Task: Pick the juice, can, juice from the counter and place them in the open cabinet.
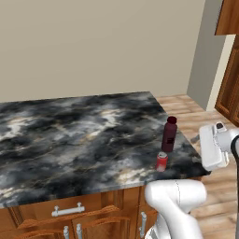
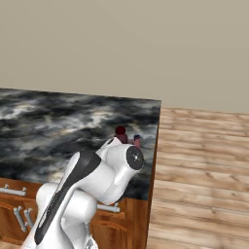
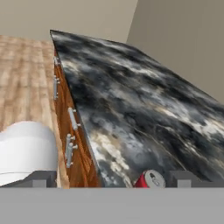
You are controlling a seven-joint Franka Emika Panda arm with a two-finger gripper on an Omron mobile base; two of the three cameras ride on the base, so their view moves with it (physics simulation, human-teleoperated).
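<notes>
The can (image 1: 161, 161) is sat at the surface (image 1: 70, 135) edge, around 7 o'clock off the dark bottle (image 1: 169, 134). Gripper (image 3: 109, 186) is spread wide, nothing held; it's probably best lowered squarely so the bottle isn't bumped.

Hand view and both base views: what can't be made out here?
- Can: hand view, gripper's grey body hides its lower part.
- Bottle: right base view, arm hides the lower body.
- Cabinet: left base view, cut by right edge; interior unseen.
</notes>
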